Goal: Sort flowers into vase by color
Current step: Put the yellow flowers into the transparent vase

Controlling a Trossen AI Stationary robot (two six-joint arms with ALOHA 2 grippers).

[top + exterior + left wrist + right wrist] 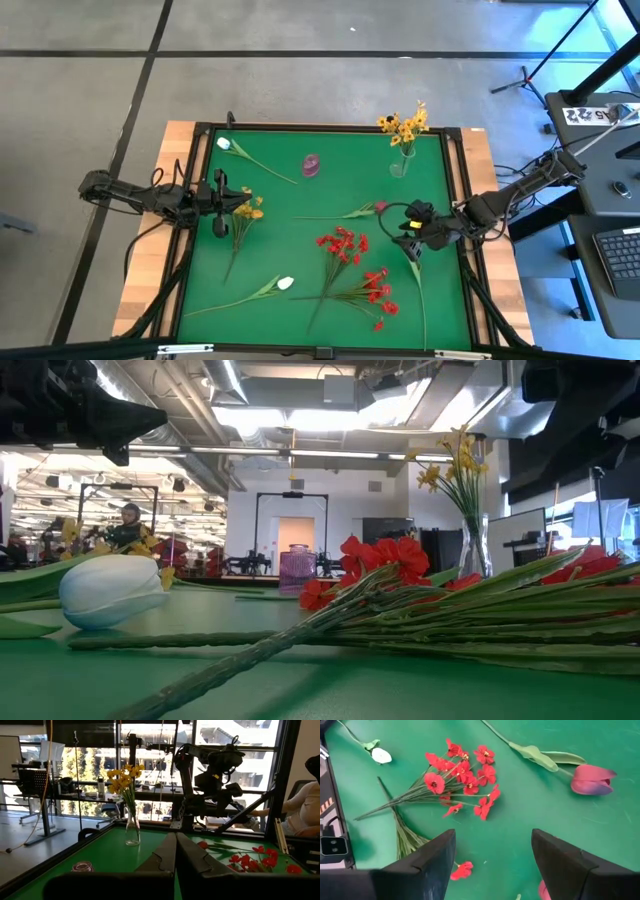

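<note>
My right gripper (411, 240) (492, 865) is open and points down over the table's right part. A dark pink tulip head (543, 891) peeks out below its fingers, with the stem (420, 295) running toward the near edge. Another pink tulip (591, 779) (378, 208) lies flat just beyond. Two red sprays (342, 243) (378, 290) lie mid-table. My left gripper (232, 196) (175, 851) is shut and held level beside a yellow-orange spray (247, 209) lying on the mat. White tulips (225, 143) (285, 284) lie flat. A glass vase (401, 163) holds yellow blossoms.
A small purple vase (311, 165) stands at the far middle of the green mat. A raised black frame (456, 200) borders the mat. In the low view the near white tulip (110, 592) and red sprays' stems (450, 615) fill the foreground. A person (302, 810) sits beyond the right side.
</note>
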